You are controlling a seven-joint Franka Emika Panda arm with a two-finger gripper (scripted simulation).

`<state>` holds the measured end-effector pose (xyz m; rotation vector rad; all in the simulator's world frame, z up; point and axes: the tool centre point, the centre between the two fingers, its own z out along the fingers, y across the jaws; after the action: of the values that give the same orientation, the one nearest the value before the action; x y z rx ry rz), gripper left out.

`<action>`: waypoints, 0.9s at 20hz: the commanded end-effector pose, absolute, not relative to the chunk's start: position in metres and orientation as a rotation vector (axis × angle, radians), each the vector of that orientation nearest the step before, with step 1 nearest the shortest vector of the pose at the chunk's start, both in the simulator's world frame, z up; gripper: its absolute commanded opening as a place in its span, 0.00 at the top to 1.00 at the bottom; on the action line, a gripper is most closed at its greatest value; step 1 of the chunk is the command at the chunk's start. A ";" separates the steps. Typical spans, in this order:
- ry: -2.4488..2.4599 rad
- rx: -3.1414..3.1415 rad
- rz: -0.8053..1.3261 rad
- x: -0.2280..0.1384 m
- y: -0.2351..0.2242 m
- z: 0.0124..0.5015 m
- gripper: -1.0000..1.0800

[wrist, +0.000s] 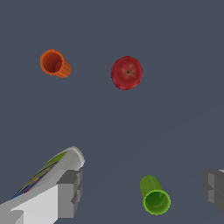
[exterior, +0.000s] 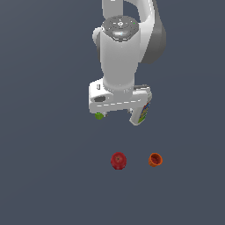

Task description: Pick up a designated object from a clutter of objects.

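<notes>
- red and glossy, the small round apple with a dimpled top sits on the dark grey-blue counter in the lower middle of the exterior view, free of any contact with the arm.
- in the wrist view the same apple shows its dark stem dimple; it lies apart from everything else.
- just beside the apple, toward the exterior view's right, stands a small orange ribbed cup upright, its open mouth visible; the two do not touch.
- the orange cup appears again in the wrist view, also upright with its mouth toward the camera.
- the white and grey robot arm fills the upper middle of the exterior view, wrist pointing down at the counter.
- the tool hangs well above the apple, its fingers spread wide and gripping nothing.
- a small green cup stands upright between the two fingers in the wrist view; in the exterior view only a green sliver peeks from under the hand.
- a white bottle with a colourful label lies next to one finger in the wrist view; whether they touch i cannot tell.
- in the exterior view the bottle is partly hidden by the hand, at the exterior view's right of the tool.
</notes>
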<state>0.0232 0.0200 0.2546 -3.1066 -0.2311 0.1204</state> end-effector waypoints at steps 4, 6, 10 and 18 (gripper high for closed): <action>-0.349 -3.104 0.094 0.057 0.022 0.224 0.04; -0.398 -3.101 0.082 0.070 0.022 0.211 0.04; -0.496 -3.092 0.059 0.095 0.024 0.182 0.04; -0.656 -3.069 0.022 0.130 0.028 0.129 0.04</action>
<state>0.1238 0.0270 0.1373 -3.0736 -0.6288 0.0301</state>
